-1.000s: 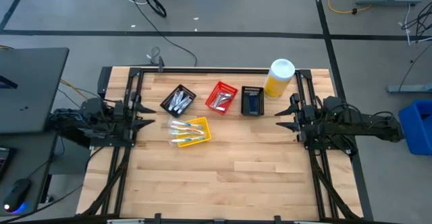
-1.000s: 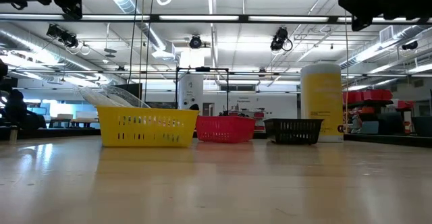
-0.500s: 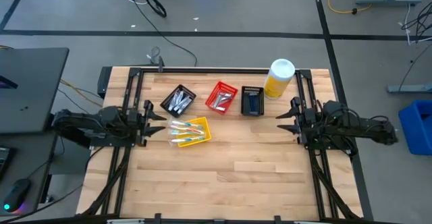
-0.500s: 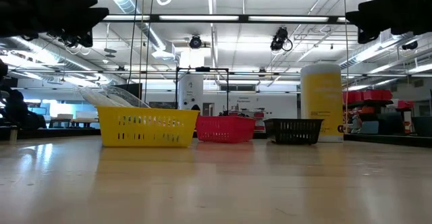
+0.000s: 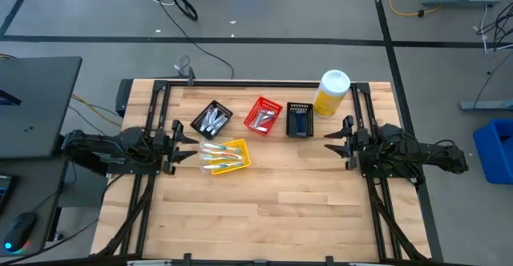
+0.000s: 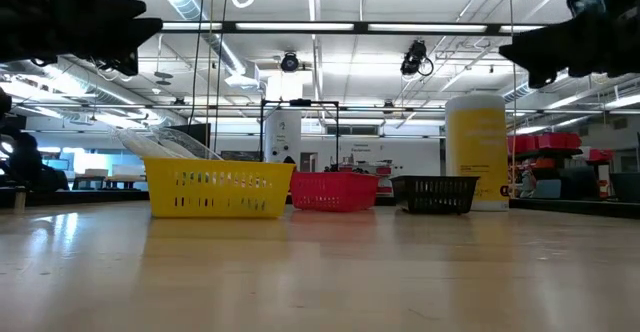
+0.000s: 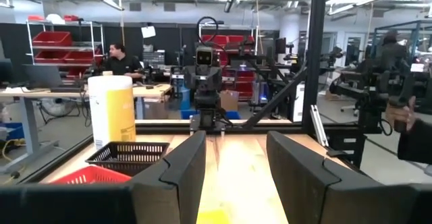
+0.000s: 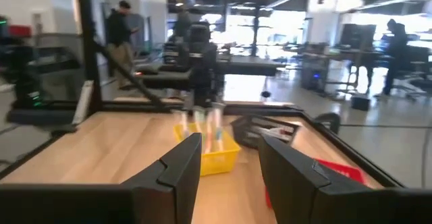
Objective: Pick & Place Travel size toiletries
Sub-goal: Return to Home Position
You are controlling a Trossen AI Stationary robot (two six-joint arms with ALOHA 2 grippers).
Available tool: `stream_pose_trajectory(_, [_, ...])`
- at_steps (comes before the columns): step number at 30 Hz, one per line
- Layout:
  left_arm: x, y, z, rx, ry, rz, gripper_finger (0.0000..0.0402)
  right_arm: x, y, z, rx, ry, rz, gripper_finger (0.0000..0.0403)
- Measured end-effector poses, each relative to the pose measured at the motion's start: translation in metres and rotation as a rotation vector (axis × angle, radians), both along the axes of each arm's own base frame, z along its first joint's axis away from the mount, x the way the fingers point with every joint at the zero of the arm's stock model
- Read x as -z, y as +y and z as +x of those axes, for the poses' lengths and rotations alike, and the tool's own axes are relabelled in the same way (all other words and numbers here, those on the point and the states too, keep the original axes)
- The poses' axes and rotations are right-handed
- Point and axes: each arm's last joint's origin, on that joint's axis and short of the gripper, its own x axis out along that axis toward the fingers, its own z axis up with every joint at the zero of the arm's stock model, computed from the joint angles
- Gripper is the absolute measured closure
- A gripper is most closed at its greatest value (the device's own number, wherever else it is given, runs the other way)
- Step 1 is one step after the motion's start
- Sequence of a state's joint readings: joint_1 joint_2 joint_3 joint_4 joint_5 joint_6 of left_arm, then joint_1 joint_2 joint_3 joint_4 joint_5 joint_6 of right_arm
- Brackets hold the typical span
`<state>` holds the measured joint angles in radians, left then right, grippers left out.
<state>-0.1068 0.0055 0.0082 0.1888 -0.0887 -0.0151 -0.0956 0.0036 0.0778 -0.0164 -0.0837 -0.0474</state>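
Note:
The travel size toiletries lie sorted in small mesh baskets at the table's far middle. Toothbrushes stick out of the yellow basket (image 5: 227, 155). White tubes lie in a black basket (image 5: 212, 119), more items fill the red basket (image 5: 263, 114), and dark razors lie in another black basket (image 5: 299, 119). My left gripper (image 5: 186, 138) hangs open above the table's left side, pointing level at the yellow basket, a short way from it. My right gripper (image 5: 330, 140) hangs open over the right side, pointing toward the baskets. Nothing is between the fingers of either (image 7: 236, 143) (image 8: 229, 143).
A big yellow bottle with a white cap (image 5: 331, 92) stands at the far right, close to my right arm. Black frame rails (image 5: 256, 82) run along the table's far, left and right sides. The near half of the wooden table (image 5: 264, 218) is bare. People are in the room beyond.
Both grippers have come down toward the table, staying open and about level. My left gripper has also shifted toward the table's right, closer to the yellow basket. The baskets and bottle have kept their places.

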Motion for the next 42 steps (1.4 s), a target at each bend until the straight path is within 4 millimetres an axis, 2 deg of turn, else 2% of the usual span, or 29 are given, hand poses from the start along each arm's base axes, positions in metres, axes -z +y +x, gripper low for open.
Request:
stream_pose_trajectory(4, [0.0, 0.0, 0.0, 0.006, 0.001, -0.051, 0.0237, 0.015, -0.002, 0.005, 0.043, -0.023, 0.013, 0.0245])
stream_pose_trajectory(16, [0.0, 0.0, 0.0, 0.004, -0.001, -0.044, 0.0237, 0.015, -0.01, 0.003, 0.336, -0.018, 0.036, 0.0245])
stream_pose_trajectory(42, [0.0, 0.0, 0.0, 0.003, 0.0, -0.041, 0.0237, 0.015, -0.01, 0.003, 0.342, -0.014, 0.034, 0.0245])
